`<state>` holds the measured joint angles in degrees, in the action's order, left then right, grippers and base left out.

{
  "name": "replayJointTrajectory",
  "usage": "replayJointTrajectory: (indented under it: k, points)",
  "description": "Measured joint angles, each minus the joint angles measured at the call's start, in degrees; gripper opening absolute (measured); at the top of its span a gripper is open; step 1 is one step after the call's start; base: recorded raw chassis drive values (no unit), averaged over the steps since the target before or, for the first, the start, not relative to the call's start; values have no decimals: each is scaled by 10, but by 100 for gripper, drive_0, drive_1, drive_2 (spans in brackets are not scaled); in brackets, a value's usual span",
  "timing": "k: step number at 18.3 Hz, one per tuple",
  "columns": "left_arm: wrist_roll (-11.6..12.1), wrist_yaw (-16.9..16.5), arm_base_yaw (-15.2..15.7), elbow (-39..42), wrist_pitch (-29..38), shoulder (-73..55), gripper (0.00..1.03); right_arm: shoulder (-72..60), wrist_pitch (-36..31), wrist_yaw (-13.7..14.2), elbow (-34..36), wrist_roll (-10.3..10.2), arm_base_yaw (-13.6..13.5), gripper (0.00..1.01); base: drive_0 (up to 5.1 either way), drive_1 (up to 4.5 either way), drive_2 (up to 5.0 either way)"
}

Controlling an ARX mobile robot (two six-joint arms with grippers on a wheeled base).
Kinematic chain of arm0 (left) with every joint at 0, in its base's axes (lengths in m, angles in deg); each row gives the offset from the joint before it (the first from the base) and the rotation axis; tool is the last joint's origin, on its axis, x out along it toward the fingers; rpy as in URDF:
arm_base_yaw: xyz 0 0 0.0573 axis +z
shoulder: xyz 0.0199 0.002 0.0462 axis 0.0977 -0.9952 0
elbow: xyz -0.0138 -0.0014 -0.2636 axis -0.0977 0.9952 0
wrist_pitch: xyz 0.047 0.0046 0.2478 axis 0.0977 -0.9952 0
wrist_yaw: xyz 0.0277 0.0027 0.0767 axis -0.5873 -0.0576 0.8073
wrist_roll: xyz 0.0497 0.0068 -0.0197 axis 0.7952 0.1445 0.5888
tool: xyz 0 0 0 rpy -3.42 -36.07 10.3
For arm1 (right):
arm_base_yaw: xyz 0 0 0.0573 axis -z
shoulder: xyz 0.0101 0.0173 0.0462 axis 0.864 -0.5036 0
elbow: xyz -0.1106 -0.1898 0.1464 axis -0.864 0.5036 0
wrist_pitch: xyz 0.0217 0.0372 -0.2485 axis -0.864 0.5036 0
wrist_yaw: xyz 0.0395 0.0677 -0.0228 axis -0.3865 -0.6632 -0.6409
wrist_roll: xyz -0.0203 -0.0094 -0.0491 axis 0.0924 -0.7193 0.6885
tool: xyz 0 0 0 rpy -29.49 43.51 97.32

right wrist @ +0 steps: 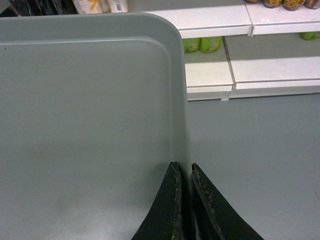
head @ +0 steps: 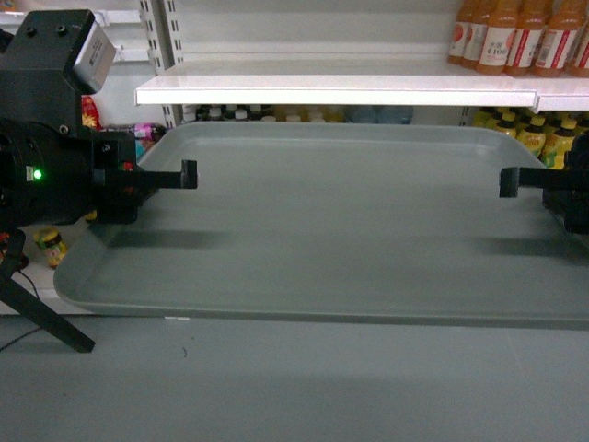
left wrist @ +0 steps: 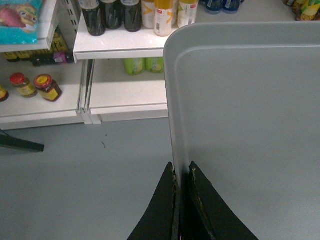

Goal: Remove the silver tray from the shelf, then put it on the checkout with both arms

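The silver tray [head: 340,221] hangs level in the air in front of the white shelf [head: 331,92], its far edge just below the shelf's front lip. My left gripper [head: 184,177] is shut on the tray's left rim, and in the left wrist view its fingers [left wrist: 181,170] pinch that rim of the tray [left wrist: 250,125]. My right gripper [head: 511,181] is shut on the right rim. The right wrist view shows its fingers [right wrist: 183,169] clamped on the edge of the tray [right wrist: 85,125]. Grey floor lies below. The checkout is out of view.
Orange drink bottles [head: 515,37] stand on the upper right shelf. Lower shelves hold dark bottles [left wrist: 107,15], red-lidded jars [left wrist: 40,85] and green cans [right wrist: 202,44]. A black tripod leg [head: 46,322] slants across the floor at the lower left.
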<state>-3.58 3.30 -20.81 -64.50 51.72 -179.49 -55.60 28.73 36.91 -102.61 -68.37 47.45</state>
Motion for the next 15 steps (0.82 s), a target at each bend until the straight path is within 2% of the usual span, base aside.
replayJointTrajectory:
  k: [15]
  points:
    - [0, 0, -1, 0, 3, 0, 4, 1, -3, 0, 0, 0, 0, 3, 10, -405, 425]
